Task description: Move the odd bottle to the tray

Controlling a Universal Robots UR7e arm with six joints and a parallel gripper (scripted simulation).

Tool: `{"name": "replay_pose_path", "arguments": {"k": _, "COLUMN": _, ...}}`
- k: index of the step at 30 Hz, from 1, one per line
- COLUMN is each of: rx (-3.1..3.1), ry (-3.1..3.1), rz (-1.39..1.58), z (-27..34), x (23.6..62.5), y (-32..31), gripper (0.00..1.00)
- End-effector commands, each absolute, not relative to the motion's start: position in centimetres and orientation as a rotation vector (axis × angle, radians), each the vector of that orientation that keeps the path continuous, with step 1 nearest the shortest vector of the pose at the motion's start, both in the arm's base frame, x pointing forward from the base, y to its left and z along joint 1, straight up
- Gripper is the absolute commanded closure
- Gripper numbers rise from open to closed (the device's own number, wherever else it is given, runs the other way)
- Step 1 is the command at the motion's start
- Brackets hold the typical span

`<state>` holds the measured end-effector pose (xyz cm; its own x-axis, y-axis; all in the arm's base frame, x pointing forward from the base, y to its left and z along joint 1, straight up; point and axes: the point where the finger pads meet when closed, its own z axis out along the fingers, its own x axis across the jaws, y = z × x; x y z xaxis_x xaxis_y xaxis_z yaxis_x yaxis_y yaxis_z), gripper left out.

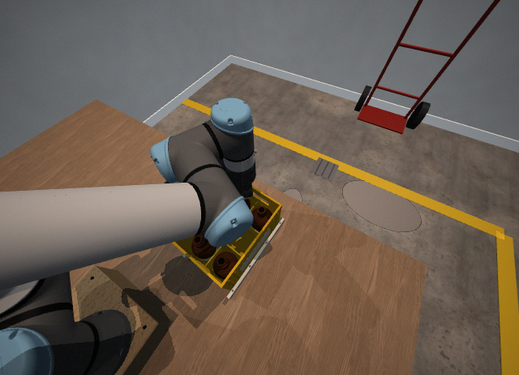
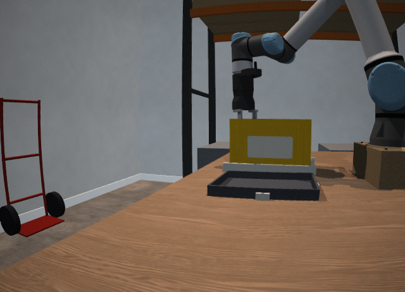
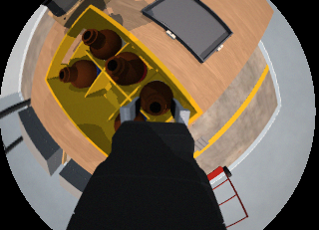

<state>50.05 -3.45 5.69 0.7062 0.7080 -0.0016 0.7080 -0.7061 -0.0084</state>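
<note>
One gripper (image 1: 248, 194) (image 2: 247, 114) (image 3: 156, 104) is pointing straight down at the crate, its two fingers spreading fully apart and gripping nothing. A brown bottle (image 3: 156, 97) is standing between those fingers, in a compartment at the crate's tray-side edge. Another bottle is standing just beside it, mostly hiding behind the gripper's body. Three more, a middle bottle (image 3: 126, 69), a corner bottle (image 3: 104, 44) and an outer bottle (image 3: 80, 74), are standing toward the crate's other end. Which neck is differing, I cannot tell.

The yellow crate (image 1: 280, 207) (image 2: 271, 127) (image 3: 64, 53) is resting level on the wooden table (image 1: 335, 299) (image 2: 196, 249) (image 3: 249, 16), holding all five bottles. Near it, a shallow dark tray (image 2: 235, 191) (image 3: 186, 23) is lying flat, with a pale strip (image 1: 255, 257) (image 2: 269, 167) running between the two.

Farther off, a red hand truck (image 1: 382, 118) (image 2: 40, 225) (image 3: 215, 174) is standing on the floor, and a tall rack (image 2: 186, 86) is rising before the grey wall (image 2: 98, 70).
</note>
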Motion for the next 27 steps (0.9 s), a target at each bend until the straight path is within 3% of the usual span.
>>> {"name": "replay_pose_path", "arguments": {"k": 1, "rx": -2.896, "ry": -1.202, "rz": 0.005, "z": 5.7, "x": 50.1, "y": -3.5, "gripper": 0.0}}
{"name": "replay_pose_path", "arguments": {"k": 27, "rx": -2.896, "ry": -1.202, "rz": 0.005, "z": 7.2, "x": 50.1, "y": -3.5, "gripper": 0.0}}
